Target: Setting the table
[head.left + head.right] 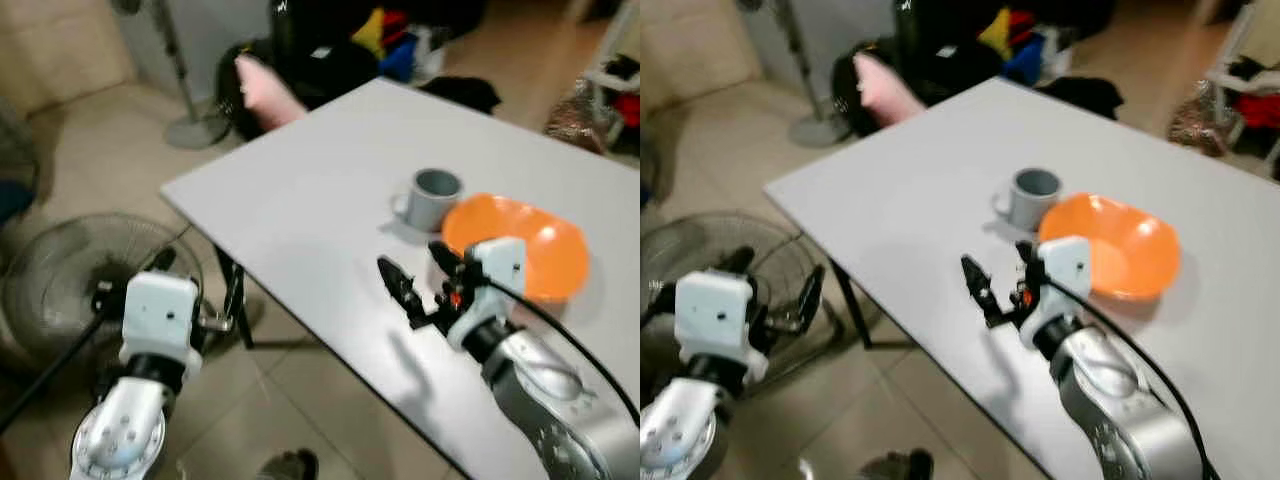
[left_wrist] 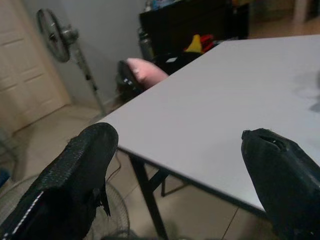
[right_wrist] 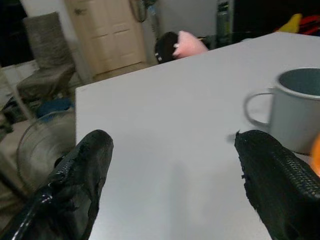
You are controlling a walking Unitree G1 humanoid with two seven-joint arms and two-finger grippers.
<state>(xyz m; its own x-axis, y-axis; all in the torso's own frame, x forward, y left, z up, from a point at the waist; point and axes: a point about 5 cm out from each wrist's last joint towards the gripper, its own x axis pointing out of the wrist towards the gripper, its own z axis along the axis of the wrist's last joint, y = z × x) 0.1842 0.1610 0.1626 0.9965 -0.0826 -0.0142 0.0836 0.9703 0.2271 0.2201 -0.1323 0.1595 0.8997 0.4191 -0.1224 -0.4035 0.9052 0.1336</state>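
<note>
Cluttered room, tiled floor, white table (image 1: 300,210) running diagonally across the frame. Right gripper (image 1: 420,280) hovers low over the tabletop at centre-right, fingers spread wide, holding nothing. Just beyond it, right of centre, an orange bowl (image 1: 545,250) and a grey mug (image 1: 432,198) sit close together, maybe touching. Left gripper (image 2: 185,175) hangs off the table edge at lower left, also spread and empty, above a floor fan (image 1: 60,270). Likely next: reach for the mug; approach level, straddle the body, avoid nudging the bowl. Mug looks smooth enamel, cylindrical, loop handle; bowl glossy plastic, wavy rim, probably light and slidey. Tabletop matte, flat.
</note>
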